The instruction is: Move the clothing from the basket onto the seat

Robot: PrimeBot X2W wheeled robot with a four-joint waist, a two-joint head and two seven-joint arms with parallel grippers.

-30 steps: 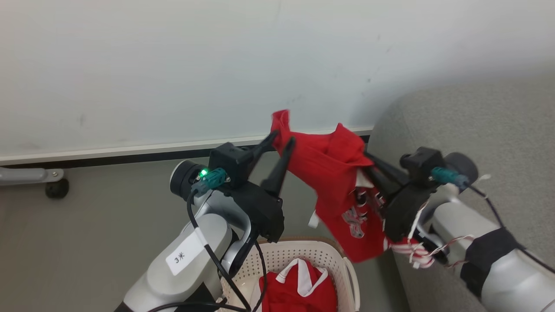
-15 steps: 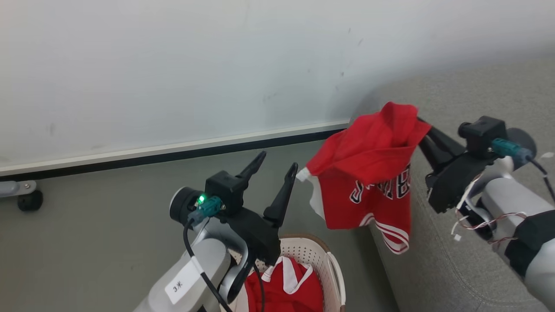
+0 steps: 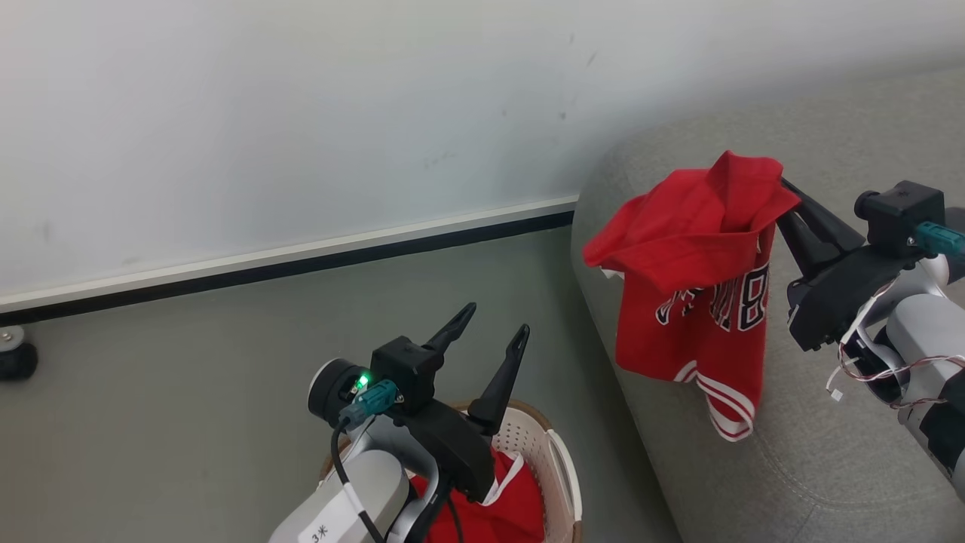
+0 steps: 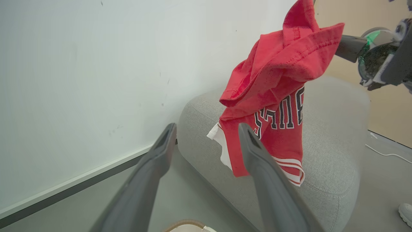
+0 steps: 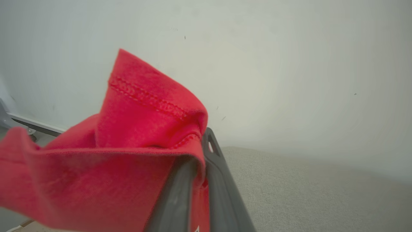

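Note:
A red jersey with white stripes and dark lettering hangs in the air over the grey seat, pinched at its top by my right gripper, which is shut on it. From the left wrist the same jersey dangles above the seat. In the right wrist view the red cloth drapes over the closed fingers. My left gripper stands open and empty above the basket, where more red clothing with a white collar lies.
A white wall with a dark baseboard runs behind the grey floor. A black caster wheel sits at the far left. A white cable and a shoe lie on the floor beyond the seat.
My left gripper has let go of the jersey and opened wide. The right gripper has carried the jersey rightward over the seat. The camera has also turned right.

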